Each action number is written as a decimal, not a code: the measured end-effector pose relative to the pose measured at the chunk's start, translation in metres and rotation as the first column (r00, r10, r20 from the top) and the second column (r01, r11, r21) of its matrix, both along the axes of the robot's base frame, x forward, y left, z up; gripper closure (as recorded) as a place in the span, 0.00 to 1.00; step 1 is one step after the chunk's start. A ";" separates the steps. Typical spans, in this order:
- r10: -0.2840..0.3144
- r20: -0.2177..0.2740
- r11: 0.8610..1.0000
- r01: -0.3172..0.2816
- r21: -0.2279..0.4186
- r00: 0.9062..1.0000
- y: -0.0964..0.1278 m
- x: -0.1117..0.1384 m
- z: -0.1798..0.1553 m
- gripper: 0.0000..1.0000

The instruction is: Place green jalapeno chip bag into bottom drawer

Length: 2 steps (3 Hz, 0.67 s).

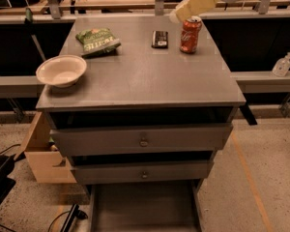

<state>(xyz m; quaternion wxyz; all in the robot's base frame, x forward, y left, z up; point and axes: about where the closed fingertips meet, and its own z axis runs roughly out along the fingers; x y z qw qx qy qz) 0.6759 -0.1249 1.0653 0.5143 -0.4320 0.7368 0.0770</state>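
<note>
The green jalapeno chip bag (97, 40) lies flat on the grey cabinet top (145, 76) at the back left, behind the white bowl (61, 70). The bottom drawer (144, 209) is pulled out below the two knobbed drawers, a shallow grey tray seen at the bottom edge of the camera view. My gripper (176, 15) hangs from the arm at the top right, above the back of the cabinet top, just above the red soda can (190, 34) and well to the right of the bag. It holds nothing that I can see.
A small black object (159, 38) lies left of the can. A cardboard box (43, 153) stands on the floor left of the cabinet. A clear bottle (282, 65) sits on a ledge at the right. A counter with rails runs behind.
</note>
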 end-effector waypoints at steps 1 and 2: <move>0.008 0.004 1.000 -0.008 0.008 1.000 0.008 0.009 -0.005 0.00; 0.005 0.003 0.999 -0.006 0.047 1.000 0.035 0.047 -0.022 0.00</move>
